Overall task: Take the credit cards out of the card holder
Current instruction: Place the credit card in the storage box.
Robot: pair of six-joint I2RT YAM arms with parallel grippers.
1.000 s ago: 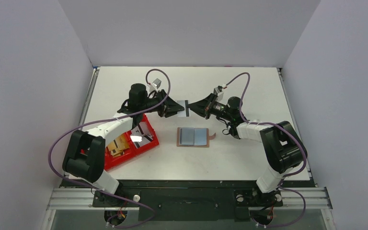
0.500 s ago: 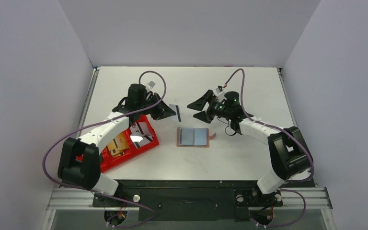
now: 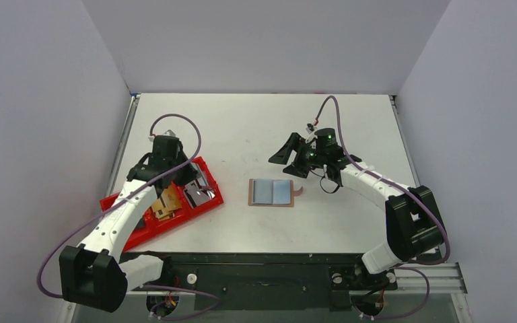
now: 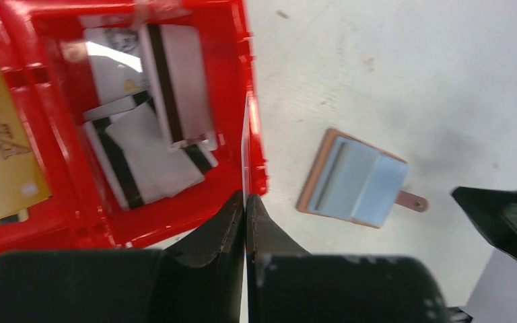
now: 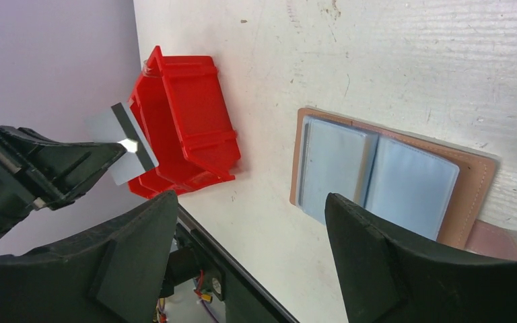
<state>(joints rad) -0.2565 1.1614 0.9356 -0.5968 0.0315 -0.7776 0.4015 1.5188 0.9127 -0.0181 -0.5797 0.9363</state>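
Note:
The card holder lies open on the table, tan outside, with pale blue-grey pockets facing up. My left gripper is shut on a silver credit card. That card shows edge-on between its fingers, over the red tray's right wall. From the right wrist view the same card shows its shiny face and dark stripe. My right gripper stands open and empty, just above and behind the holder's right part.
The red tray sits left of the holder. Several silver cards with dark stripes lie in its right compartment and gold-tan cards in its middle one. The holder's snap tab sticks out to the right.
My right gripper let go of the card and opened, then dropped toward the holder. My left arm swung left, carrying the card from mid-table to over the red tray.

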